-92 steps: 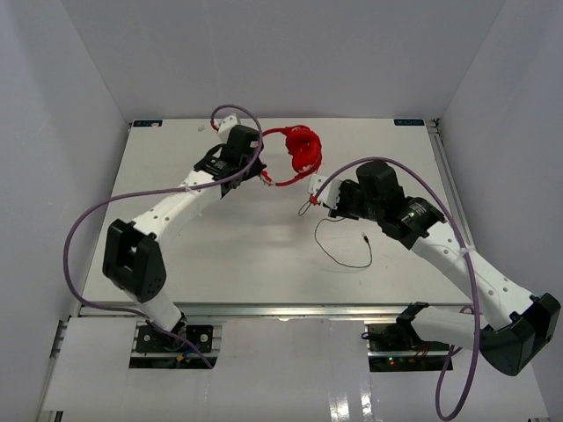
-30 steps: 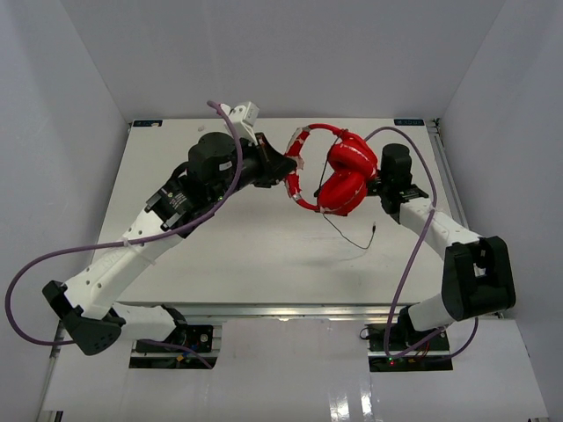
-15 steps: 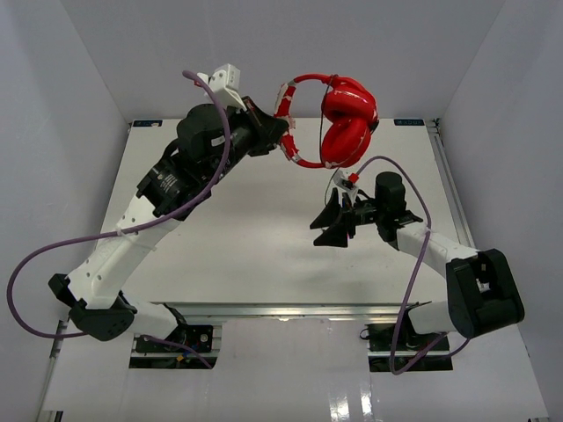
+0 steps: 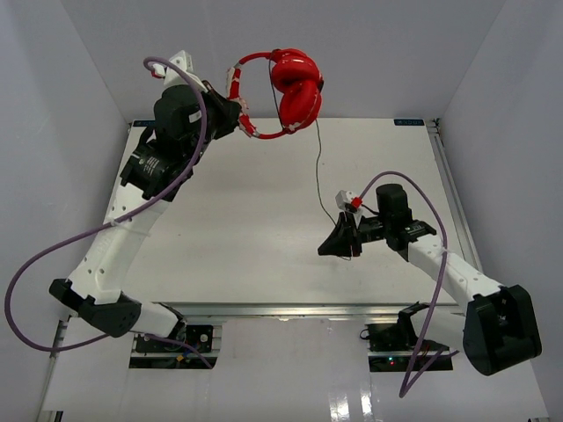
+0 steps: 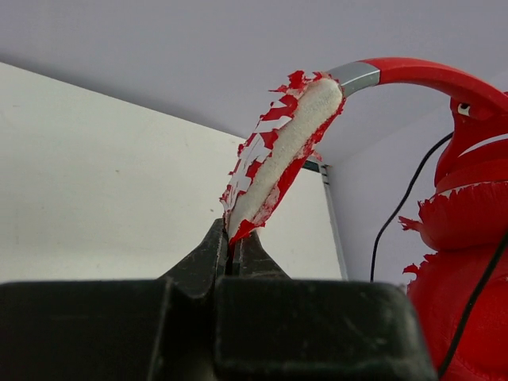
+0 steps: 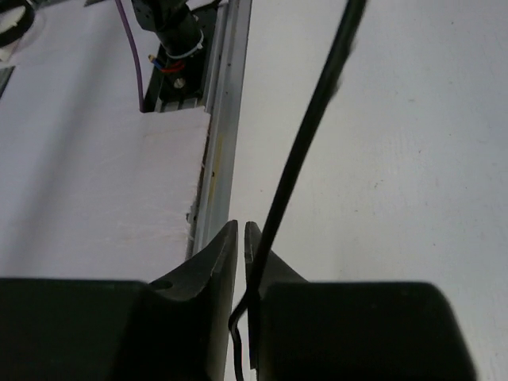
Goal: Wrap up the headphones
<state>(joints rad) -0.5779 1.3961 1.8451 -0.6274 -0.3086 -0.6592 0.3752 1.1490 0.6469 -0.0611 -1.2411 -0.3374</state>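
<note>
Bright red over-ear headphones [image 4: 295, 83] hang above the white table [image 4: 220, 229], headband [image 5: 278, 151] pinched tight by left gripper [image 5: 232, 238]; right gripper [image 6: 240, 230] clamps their black cable [image 4: 318, 167].

A: Headphones [image 4: 286, 88], position?
B: High over the table's [image 4: 220, 237] far edge, left of centre. Headband sits between the jaws of the left gripper [image 4: 237, 123]. Both earcups are to its right, pressed together.
A: Cable [image 4: 318, 167]?
B: It hangs from the earcups, runs toward the near side and ends between the jaws of the right gripper [image 4: 334, 244].
A: And that gripper?
B: Right of centre, low over the table, nearer than the headphones, well apart from the left one.
</note>
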